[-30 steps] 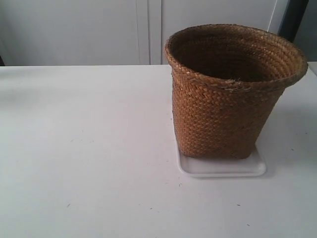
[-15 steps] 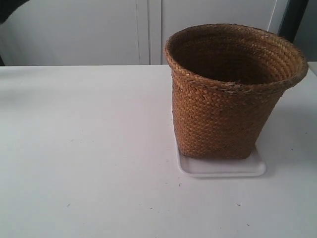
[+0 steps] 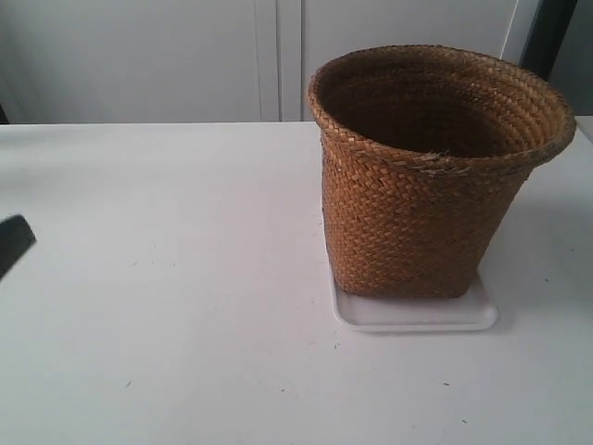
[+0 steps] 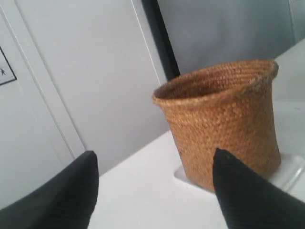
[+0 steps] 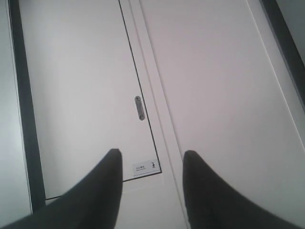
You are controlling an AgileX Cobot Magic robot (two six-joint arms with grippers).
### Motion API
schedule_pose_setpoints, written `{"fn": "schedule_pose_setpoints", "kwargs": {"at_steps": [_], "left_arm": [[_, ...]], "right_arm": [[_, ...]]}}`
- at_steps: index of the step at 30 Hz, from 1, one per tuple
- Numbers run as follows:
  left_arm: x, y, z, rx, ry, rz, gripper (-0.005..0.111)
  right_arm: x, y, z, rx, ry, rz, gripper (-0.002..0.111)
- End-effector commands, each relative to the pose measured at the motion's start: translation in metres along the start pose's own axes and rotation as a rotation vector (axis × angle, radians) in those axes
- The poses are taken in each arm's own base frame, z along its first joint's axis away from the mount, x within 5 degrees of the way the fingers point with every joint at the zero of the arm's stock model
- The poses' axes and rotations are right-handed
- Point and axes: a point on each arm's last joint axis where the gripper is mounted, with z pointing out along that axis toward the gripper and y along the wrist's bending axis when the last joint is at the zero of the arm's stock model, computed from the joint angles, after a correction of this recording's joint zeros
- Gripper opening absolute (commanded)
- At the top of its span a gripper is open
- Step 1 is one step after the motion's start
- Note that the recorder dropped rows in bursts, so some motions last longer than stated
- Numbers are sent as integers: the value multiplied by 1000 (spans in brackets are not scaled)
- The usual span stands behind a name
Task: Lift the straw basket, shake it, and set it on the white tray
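Exterior view showed the straw basket (image 3: 422,176) standing upright on the white tray (image 3: 417,317), its base covering most of the tray so that only the near rim and a corner showed, and both rested on the white table (image 3: 167,306). A dark sliver (image 3: 13,245) poked in at that view's left edge, well apart from the basket; what it belonged to could not be told. Left wrist view had the left gripper (image 4: 155,155) spread wide, its two black fingers (image 4: 243,195) parted with nothing gripped between them. The basket sat out ahead of the fingertips, nearer to one finger than the other and touched by neither; a strip of tray showed at its foot, just past that finger's tip. Right wrist view had the right gripper (image 5: 151,153) partly closed — its fingers (image 5: 95,195) apart and empty, pointed at a white door panel (image 5: 81,86), with a small metal handle (image 5: 138,108) ahead of the gap between them and a little label (image 5: 145,167) just beyond the tips.
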Motion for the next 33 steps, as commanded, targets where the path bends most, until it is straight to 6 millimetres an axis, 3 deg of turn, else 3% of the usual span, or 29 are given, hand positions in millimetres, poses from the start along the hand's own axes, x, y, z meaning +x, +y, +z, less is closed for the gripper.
{"fn": "schedule_pose_setpoints", "kwargs": {"at_steps": [1, 7, 15, 18, 22, 24, 30, 33], "left_arm": [[31, -9, -6, 19, 86, 1, 71], [57, -15, -11, 19, 192, -136, 71], [59, -16, -11, 21, 210, -142, 71], [60, -16, -11, 3, 226, -284, 71], [81, -21, -18, -13, 383, -400, 71], [97, -21, -27, -79, 400, -422, 71], [100, -9, -52, -380, 390, -502, 71], [112, -10, -63, -511, 520, -526, 71]], "right_arm": [[0, 0, -1, 8, -3, -9, 39], [0, -1, -1, 10, -4, -9, 39], [0, -1, -1, 12, -4, -9, 39], [0, -1, -1, 15, -5, -9, 39], [0, -1, -1, 15, -5, -9, 39], [0, -1, -1, 18, -6, -9, 39], [0, -4, -1, 49, -11, -9, 39], [0, -4, -1, 51, -12, -9, 39]]}}
